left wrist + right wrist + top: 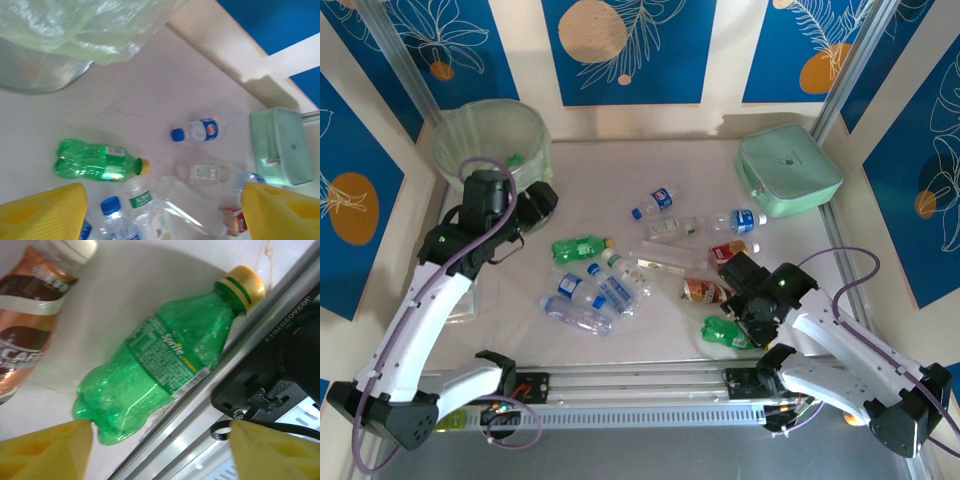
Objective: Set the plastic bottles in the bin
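Hovering over a green bottle by the front rail

The green bottle [165,370], crushed and yellow-capped, lies on the table [620,170] with its side against the metal rail [260,327] at the near edge, on the right. The right gripper [160,424] hangs just above it. Its yellow fingers [45,452] are spread wide, with the bottle's base just beside one fingertip, and they clamp nothing. A brown bottle [27,315] with a pale cap lies just beside the green one, on the side away from the rail.

The other bottles are scattered over the middle of the table. They include a second green bottle [578,248], a cluster of clear bottles [590,300] with blue labels and caps, and a blue-capped bottle [655,198] lying alone farther back.

The bin [535,125], lined with a pale green bag, stands at the far left corner, well apart from the bottle at the rail. Something green shows inside it.

The left gripper [163,187] is near the bin, above the table, its fingers wide apart with nothing between them. A mint-green case [787,170] lies at the far right
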`<action>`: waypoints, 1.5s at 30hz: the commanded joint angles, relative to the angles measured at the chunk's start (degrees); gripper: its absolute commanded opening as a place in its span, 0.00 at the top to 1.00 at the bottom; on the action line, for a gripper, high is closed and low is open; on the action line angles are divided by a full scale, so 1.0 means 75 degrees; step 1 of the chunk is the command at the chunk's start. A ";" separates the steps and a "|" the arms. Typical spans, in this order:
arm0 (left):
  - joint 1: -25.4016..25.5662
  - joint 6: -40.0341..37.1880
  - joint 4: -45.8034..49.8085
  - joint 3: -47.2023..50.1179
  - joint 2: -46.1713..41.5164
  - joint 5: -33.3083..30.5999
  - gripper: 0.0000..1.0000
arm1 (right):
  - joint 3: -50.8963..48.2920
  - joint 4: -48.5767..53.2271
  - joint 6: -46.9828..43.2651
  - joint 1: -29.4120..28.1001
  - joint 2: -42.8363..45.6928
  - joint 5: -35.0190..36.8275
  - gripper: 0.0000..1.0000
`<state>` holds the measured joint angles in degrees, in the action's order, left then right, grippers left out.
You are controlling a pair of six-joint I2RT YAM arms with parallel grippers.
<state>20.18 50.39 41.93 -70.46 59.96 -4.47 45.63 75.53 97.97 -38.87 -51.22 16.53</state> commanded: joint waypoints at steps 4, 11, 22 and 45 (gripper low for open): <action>0.0083 -0.0628 -0.0633 0.0717 -0.0520 -0.0388 0.20 | -0.0529 -0.0097 0.1532 0.0047 0.0040 0.0105 0.10; 0.0237 -0.0811 -0.0649 0.0732 -0.0728 -0.0603 0.20 | -0.0870 -0.0615 0.1725 0.0428 -0.0374 0.0092 0.13; 0.0321 -0.0830 -0.0634 0.0824 -0.0891 -0.0576 0.19 | -0.1373 -0.1612 0.1700 0.0425 -0.1363 -0.0250 0.09; 0.0323 -0.1407 -0.0971 0.1136 -0.0913 0.0462 0.19 | -0.0801 -0.1984 0.0293 0.0403 -0.1702 0.0604 0.43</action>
<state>22.04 42.48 36.62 -62.76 53.52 -5.17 37.93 56.71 101.67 -35.77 -66.74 18.37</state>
